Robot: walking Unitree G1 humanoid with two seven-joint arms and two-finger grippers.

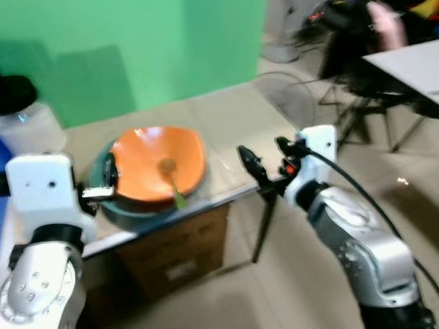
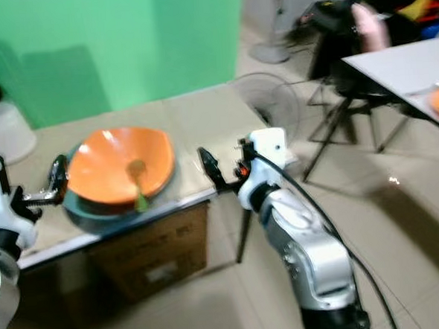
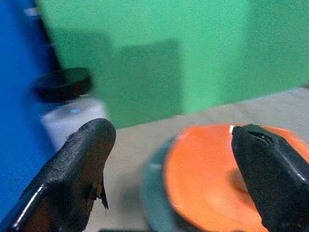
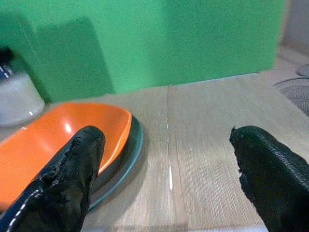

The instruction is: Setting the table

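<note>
Through the left eye you see an orange bowl [image 1: 160, 162] nested on a dark teal plate [image 1: 129, 205], near the front edge of a light wood-grain table [image 1: 232, 119]. A green-handled spoon [image 1: 173, 184] lies inside the bowl, its handle pointing toward the robot. Your left gripper [image 1: 110, 179] sits at the bowl's left rim; its fingers are wide apart, and they are above the rim, not touching it. Your right gripper [image 1: 267, 158] hovers at the table's front right corner, fingers spread wide, holding nothing. A green wall stands behind the table, and a white jar with a black lid [image 1: 21, 113] rests at the far left.

The right eye adds a cardboard box [image 2: 154, 259] under the table, a tiled floor, a fan [image 2: 271, 98] lying on it, and a person [image 2: 378, 17] seated by a white table [image 2: 415, 67] at the far right.

The left wrist view shows both black fingertips [image 3: 79, 159] well apart, with the blurred bowl and jar between and beyond them.

The right wrist view shows fingers [image 4: 72, 169] wide open above the tabletop, the bowl and plate beside the one finger, bare wood between.
</note>
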